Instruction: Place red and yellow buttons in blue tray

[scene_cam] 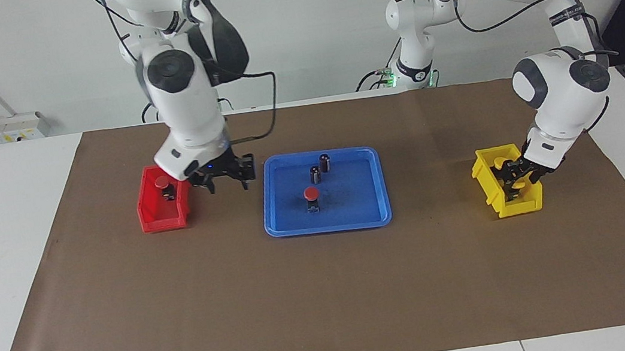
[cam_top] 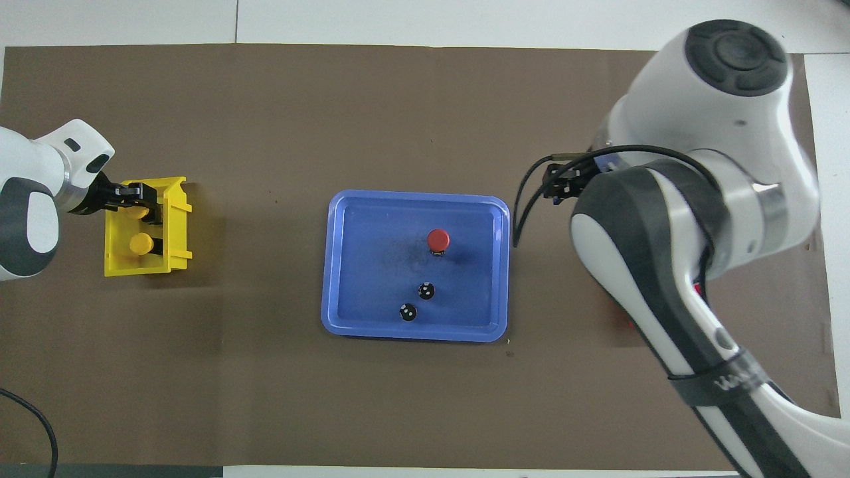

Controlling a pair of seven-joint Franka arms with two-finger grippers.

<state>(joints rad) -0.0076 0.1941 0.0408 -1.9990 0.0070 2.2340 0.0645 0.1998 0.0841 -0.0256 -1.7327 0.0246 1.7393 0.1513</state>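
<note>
A brown mat covers the white table [scene_cam: 8, 252], and on it we see the blue tray [scene_cam: 374, 206] in the middle, already holding one red button [scene_cam: 311, 194] upright beside two dark cylinders [scene_cam: 320, 168]. Our right gripper [scene_cam: 227, 182] hangs with its jaws spread and empty, over the mat between the tray and the red bin [scene_cam: 156, 220], where the second red button [scene_cam: 164, 185] waits; that button lies well below the jaws and some way off, toward the right arm's end of the table. Our left gripper [scene_cam: 516, 173] is down inside the yellow bin [scene_cam: 519, 205], among the two yellow buttons [cam_top: 139, 243]; we cannot tell whether it grips one. We judge the left arm is about to lift a yellow button toward the tray.
</note>
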